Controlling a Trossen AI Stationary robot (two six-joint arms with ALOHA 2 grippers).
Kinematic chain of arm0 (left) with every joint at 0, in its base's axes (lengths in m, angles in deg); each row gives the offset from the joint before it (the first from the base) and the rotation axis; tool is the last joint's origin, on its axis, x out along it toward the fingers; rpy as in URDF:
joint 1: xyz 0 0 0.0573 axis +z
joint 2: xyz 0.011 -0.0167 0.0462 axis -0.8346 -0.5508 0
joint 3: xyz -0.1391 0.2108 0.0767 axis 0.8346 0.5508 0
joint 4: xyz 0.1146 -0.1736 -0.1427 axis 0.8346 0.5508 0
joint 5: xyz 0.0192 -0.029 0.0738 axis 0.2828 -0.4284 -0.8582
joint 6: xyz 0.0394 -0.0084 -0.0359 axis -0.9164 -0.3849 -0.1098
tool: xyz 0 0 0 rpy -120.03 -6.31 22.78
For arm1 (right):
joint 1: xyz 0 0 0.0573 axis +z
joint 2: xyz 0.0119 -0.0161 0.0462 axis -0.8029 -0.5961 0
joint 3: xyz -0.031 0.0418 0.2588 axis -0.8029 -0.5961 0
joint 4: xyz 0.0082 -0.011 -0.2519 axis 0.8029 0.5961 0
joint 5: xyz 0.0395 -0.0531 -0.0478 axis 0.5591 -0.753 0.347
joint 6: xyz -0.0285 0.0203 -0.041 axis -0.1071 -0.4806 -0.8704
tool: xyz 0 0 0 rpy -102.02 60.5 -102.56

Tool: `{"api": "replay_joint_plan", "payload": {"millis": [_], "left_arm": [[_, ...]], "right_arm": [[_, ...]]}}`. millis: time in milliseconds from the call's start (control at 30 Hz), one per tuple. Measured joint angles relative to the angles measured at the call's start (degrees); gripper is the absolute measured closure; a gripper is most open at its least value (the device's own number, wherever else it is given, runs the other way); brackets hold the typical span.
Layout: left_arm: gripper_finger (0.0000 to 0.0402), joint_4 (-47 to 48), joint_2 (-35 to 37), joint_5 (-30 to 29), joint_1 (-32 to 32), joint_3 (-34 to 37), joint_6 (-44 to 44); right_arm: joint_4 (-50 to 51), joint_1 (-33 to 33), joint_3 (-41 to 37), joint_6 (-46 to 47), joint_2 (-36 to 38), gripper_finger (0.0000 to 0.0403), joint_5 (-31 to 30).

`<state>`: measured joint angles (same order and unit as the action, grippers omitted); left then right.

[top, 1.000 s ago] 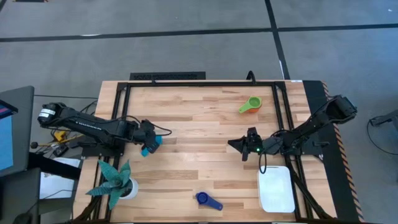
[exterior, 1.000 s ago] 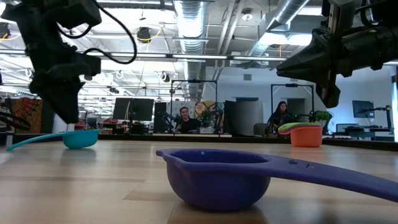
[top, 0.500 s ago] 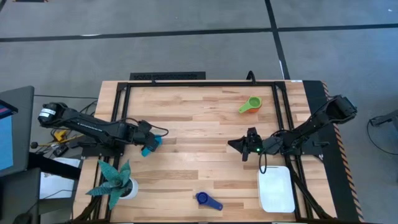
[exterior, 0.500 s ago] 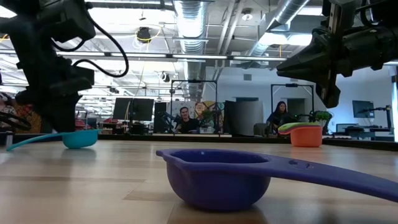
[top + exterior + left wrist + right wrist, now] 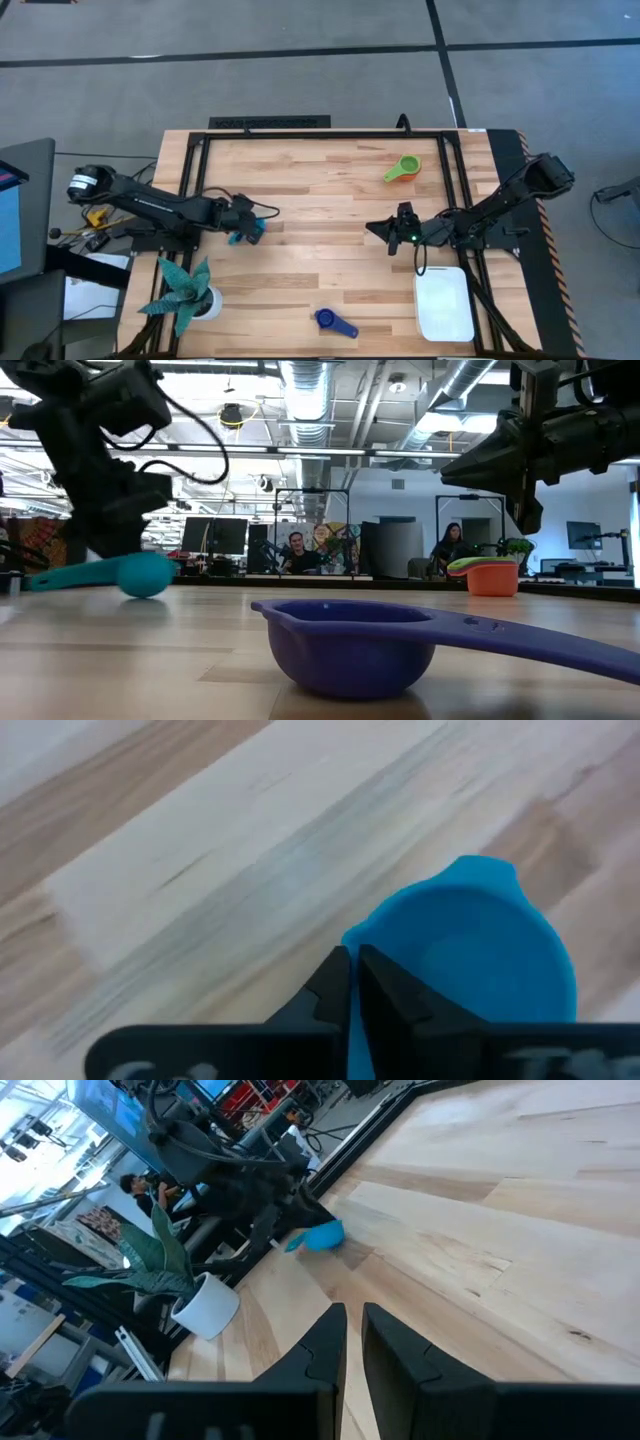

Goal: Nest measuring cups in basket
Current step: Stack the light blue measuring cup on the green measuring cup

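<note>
A teal measuring cup (image 5: 246, 232) lies on the wood at the table's left, its handle (image 5: 55, 575) pointing toward the left edge. My left gripper (image 5: 351, 963) is shut on it. My right gripper (image 5: 392, 232) hangs level above the table's right half, its fingers (image 5: 330, 1342) a narrow gap apart with nothing between them. A green cup sits inside an orange one (image 5: 403, 168) at the far right. A dark blue cup (image 5: 334, 322) rests on its bowl near the front edge. The white basket (image 5: 444, 305) lies at the near right. My left gripper has the teal cup's handle where it joins the bowl (image 5: 352, 1020), pinched between the two fingers; a teal strip shows in their gap. The fingers slant down from the table's left, along the handle. The bowl (image 5: 145, 574) is tipped and still meets the table.
A teal spiky plant in a white pot (image 5: 188, 292) stands at the near left, close to my left arm. A black frame (image 5: 300, 135) runs along the table's far side. People sit in the room beyond the table (image 5: 293, 553).
My left gripper has sunk onto the teal cup and shut on its handle. The cup has tipped up on its bowl, which has shifted a little toward the right.
</note>
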<state>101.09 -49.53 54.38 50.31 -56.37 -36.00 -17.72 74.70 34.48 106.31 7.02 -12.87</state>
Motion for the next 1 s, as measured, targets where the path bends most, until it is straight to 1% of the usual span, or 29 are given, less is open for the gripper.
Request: {"api": "replay_joint_plan", "payload": {"millis": [200, 300, 400, 533, 633, 800, 867, 933, 1000], "left_arm": [[0.0401, -16.5, -1.4, -4.2, 0.0, 0.0, -5.7], [0.0401, -22.5, -1.3, -4.3, 0.0, 0.0, -9.1], [0.0401, -23.5, -1.3, -4.0, 0.0, -0.5, -10.6], [0.0397, -21.5, -1.3, -4.6, 0.0, -1.1, -10.4], [0.0376, -19.8, -1.3, -4.6, 0.2, -1.4, -12.1], [0.0318, -20.1, -1.9, -3.2, 2.6, -1.4, -16.5], [0.0294, -21.1, -3.4, -0.6, 3.9, -1.5, -17.9], [0.0275, -25.1, -5.8, 2.9, 4.9, -1.5, -20.2], [0.026, -29.5, -8.6, 5.0, 5.5, -1.5, -22.0]], "right_arm": [[0.0, 0.1, 0.0, 0.2, 0.0, 0.034, 0.1], [0.0, 0.6, 0.0, 1.4, 0.0, 0.034, 0.1], [0.0, 1.6, 0.0, 1.5, 0.0, 0.034, 0.1], [0.0, 2.4, 0.0, 1.5, 0.0, 0.034, 0.2], [0.0, 2.4, 0.0, 1.7, 0.0, 0.034, 0.1], [0.0, 2.3, 0.0, 1.7, 0.0, 0.034, 0.2], [0.0, 2.3, 0.0, 1.6, 0.0, 0.034, 0.2], [0.0, 2.3, 0.0, 1.6, 0.0, 0.034, 0.2], [-0.1, 2.3, 0.0, 1.6, 0.0, 0.034, 0.2]]}}
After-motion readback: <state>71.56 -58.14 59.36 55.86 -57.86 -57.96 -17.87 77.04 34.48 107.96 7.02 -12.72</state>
